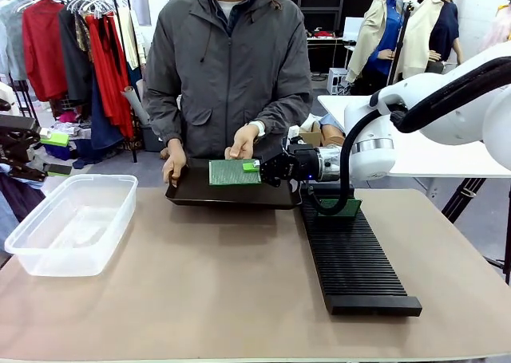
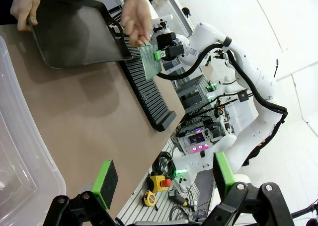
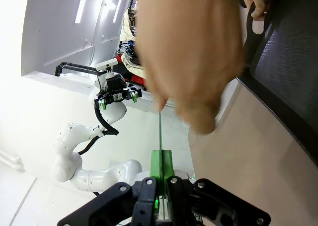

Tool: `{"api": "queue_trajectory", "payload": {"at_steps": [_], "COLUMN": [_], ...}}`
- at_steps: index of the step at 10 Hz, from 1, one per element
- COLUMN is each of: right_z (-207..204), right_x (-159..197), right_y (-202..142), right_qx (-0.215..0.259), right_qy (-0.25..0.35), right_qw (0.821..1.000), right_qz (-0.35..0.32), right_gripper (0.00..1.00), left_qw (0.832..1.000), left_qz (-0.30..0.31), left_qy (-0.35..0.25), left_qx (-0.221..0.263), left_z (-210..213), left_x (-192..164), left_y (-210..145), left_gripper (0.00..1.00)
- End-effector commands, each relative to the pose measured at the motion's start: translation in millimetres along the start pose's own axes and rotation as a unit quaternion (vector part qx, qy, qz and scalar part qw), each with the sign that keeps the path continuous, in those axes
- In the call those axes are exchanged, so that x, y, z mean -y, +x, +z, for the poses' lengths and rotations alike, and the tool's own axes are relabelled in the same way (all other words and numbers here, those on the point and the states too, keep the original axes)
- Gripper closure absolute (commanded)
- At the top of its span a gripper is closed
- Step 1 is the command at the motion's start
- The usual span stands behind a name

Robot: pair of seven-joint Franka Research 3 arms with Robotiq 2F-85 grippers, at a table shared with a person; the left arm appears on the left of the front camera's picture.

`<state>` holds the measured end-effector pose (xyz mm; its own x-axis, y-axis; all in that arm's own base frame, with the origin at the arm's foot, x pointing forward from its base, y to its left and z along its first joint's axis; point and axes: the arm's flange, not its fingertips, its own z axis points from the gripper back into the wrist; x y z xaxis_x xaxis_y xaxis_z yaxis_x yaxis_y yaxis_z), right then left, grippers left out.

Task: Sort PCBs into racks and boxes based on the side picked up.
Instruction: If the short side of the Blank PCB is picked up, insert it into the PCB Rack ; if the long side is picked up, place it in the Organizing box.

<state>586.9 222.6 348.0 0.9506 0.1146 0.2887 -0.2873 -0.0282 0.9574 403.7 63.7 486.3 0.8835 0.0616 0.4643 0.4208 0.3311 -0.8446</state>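
A green PCB (image 1: 231, 173) with a dot-grid face stands upright over the black tray (image 1: 192, 194). My right gripper (image 1: 252, 167) is shut on its right edge, while the person's hand (image 1: 242, 143) touches its top. From the right wrist the PCB (image 3: 160, 131) shows edge-on between the shut green pads (image 3: 161, 165), under the person's hand (image 3: 191, 52). Another green PCB (image 1: 345, 208) stands at the far end of the black slotted rack (image 1: 351, 255). The clear box (image 1: 72, 223) sits at the left. My left gripper (image 1: 56, 154) hangs open beyond the table's left side; its pads (image 2: 105, 182) are wide apart with nothing between them.
The person's other hand (image 1: 174, 165) holds the tray's left rim. The left wrist view shows the tray (image 2: 74, 32), rack (image 2: 149, 94), box wall (image 2: 20, 151) and the held PCB (image 2: 148, 62). Bare tabletop (image 1: 215, 275) lies between box and rack. A white table (image 1: 431, 151) stands behind at right.
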Motion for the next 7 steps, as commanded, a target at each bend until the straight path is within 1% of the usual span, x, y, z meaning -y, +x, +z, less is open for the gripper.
{"api": "queue_trajectory", "payload": {"at_steps": [1,7], "right_z": [-2.1,-2.1], "right_x": [-2.4,-2.4], "right_y": [0.7,0.7], "right_qx": [0.004,0.004], "right_qy": [0.004,0.004], "right_qw": [1.000,1.000], "right_qz": [0.001,0.001], "right_gripper": [1.00,1.00], "left_qw": [1.000,1.000], "left_qz": [0.001,0.001], "left_qy": [0.000,0.000], "left_qx": [-0.003,-0.003], "left_z": [1.2,1.2], "left_x": [2.5,2.5], "left_y": [-1.0,-1.0], "left_gripper": [0.00,0.00]}}
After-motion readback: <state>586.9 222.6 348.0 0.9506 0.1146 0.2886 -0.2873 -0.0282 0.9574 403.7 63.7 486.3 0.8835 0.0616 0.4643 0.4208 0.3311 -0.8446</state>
